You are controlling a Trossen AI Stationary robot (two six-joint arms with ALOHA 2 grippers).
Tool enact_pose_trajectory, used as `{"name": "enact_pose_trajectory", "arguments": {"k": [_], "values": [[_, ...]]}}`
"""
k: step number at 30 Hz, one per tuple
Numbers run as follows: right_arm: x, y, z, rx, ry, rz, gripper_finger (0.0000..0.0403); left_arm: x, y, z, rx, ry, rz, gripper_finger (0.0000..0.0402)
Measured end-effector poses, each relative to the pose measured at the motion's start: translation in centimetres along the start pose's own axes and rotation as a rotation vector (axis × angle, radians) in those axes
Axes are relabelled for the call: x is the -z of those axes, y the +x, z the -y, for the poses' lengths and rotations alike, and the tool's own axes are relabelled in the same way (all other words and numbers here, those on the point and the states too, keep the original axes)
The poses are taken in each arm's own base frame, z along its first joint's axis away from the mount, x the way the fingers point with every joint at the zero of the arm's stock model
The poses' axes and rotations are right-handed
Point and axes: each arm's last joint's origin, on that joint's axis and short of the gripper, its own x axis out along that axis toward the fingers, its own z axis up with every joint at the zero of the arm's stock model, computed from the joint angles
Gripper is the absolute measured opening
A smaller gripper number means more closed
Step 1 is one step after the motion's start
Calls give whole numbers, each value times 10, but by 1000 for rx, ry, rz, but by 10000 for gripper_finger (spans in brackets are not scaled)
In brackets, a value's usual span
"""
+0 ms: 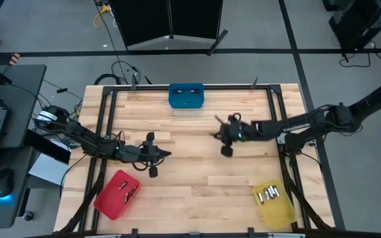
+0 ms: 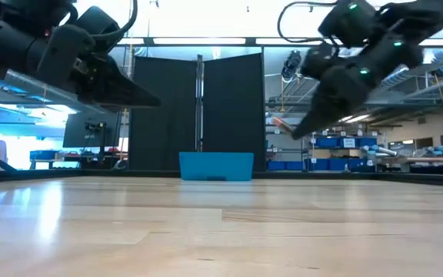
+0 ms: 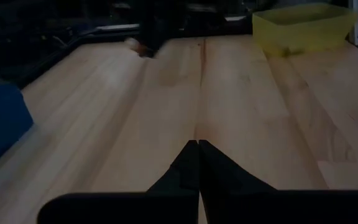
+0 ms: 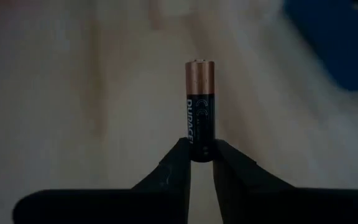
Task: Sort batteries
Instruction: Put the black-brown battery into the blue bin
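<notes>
A black battery (image 4: 199, 106) with a copper end sticks out from my right gripper (image 4: 199, 154), which is shut on it above the table's middle (image 1: 217, 127). In the low view its copper end (image 2: 280, 121) shows ahead of the fingers, high over the wood. My left gripper (image 3: 197, 148) is shut on nothing and hovers over the table's left half (image 1: 167, 154). More batteries lie in the red bin (image 1: 118, 194) and the yellow bin (image 1: 273, 201). My right gripper pinches the battery's black end (image 4: 199, 148) between its two fingertips. The battery points on in line with the fingers, copper end foremost. The fingers slant downward, coming from the table's right side. The battery is lifted clear of the table.
A blue bin (image 1: 186, 95) stands at the middle of the far edge. The red bin sits at the near left, the yellow bin at the near right. Bare wood (image 1: 197, 178) lies between the two arms and toward the near edge.
</notes>
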Motion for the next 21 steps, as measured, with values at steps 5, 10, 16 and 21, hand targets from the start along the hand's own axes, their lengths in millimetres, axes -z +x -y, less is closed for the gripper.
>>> {"name": "enact_pose_trajectory", "arguments": {"k": [5, 10, 16, 21], "values": [[-31, 7, 40, 110, 92, 30, 57, 6, -3, -5, -6, -23, 28, 6], [-60, 29, 73, 185, 136, -66, 57, 4, -2, -7, -19, -34, 42, 6], [-90, 70, 107, 222, 131, -243, 57, 3, -2, -8, -17, -35, 51, 6], [-118, 94, 141, 225, 149, -298, 57, 4, -2, -7, -10, -29, 48, 6]]}}
